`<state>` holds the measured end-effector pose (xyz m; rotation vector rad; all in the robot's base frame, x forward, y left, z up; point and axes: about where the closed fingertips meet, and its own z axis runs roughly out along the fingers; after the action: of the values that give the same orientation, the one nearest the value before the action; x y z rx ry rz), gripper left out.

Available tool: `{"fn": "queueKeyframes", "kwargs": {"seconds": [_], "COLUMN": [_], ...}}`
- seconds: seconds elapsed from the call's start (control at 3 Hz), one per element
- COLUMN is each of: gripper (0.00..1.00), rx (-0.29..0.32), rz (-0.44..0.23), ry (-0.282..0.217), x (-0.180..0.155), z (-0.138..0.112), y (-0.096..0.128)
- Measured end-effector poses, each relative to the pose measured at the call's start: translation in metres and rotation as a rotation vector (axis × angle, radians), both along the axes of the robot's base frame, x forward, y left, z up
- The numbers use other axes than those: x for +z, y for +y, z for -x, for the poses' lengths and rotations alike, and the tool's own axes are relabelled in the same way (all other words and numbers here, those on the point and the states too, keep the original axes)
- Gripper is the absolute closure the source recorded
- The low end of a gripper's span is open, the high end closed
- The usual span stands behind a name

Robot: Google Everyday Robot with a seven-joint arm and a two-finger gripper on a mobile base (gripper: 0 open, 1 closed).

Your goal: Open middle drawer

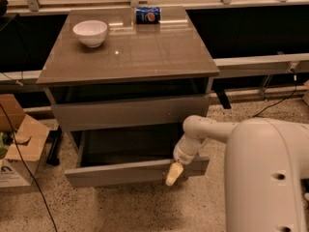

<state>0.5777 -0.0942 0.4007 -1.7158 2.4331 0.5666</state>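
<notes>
Showing middle drawer [120,172] pulled out | gripper [174,174] at its front edge

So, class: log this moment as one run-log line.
flat glossy grey-brown middle drawer: pulled partly out | tool: at drawer front, right of centre

Grey-brown middle drawer [120,172] partly out, tool [174,174] at its front's right part.

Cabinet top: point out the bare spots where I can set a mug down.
The front half of the cabinet top is bare, and so is the back right corner beside the can. The back left corner holds the white bowl. Lower down it is crowded: the gripper sits at the middle drawer front's right end.
</notes>
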Motion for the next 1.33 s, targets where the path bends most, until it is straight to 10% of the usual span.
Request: {"fn": "queueKeyframes", "kwargs": {"seconds": [0.33, 1.33], "gripper": [0.0, 0.0], "rx": [-0.013, 0.047], "rz": [-0.007, 0.039], "ry": [0.01, 0.074], "x": [0.001, -0.001], "z": [0.006, 0.042], "y": [0.001, -0.001]}}
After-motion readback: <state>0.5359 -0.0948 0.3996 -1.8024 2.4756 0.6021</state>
